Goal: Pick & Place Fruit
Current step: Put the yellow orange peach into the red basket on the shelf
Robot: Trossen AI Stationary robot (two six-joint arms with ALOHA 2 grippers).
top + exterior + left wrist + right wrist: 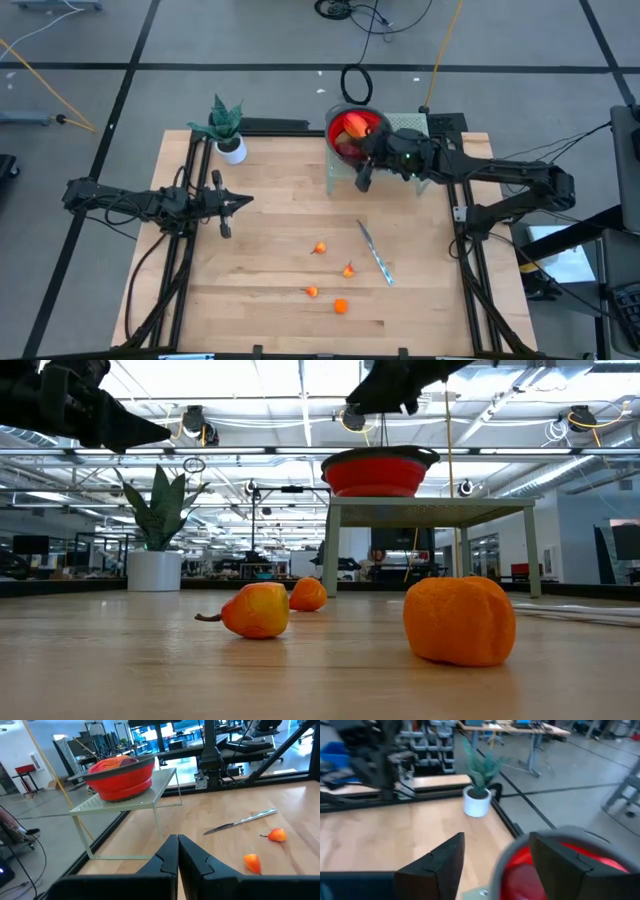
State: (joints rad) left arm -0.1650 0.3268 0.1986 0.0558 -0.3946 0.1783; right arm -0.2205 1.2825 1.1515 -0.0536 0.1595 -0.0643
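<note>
1. No brand, label or writing can be read on anything.
2. The table [250, 310] is pale wooden planks; around it lie grey floor and cables, and beyond it an open workshop with desks and ceiling lights.
3. Four small orange fruit [341, 306] lie loose at about 6 o'clock of the table centre, near a knife [376, 253] whose long axis runs from 11 to 5 o'clock.
4. More fruit sits in the red bowl [340, 126] on a small raised stand [338, 178] at 1 o'clock.
5. The right gripper [364, 178] hangs over the bowl, fingers apart, holding nothing.
6. The left gripper [238, 201] waits at 9 o'clock, fingers together; a potted plant [228, 130] stands at 11 o'clock.
</note>
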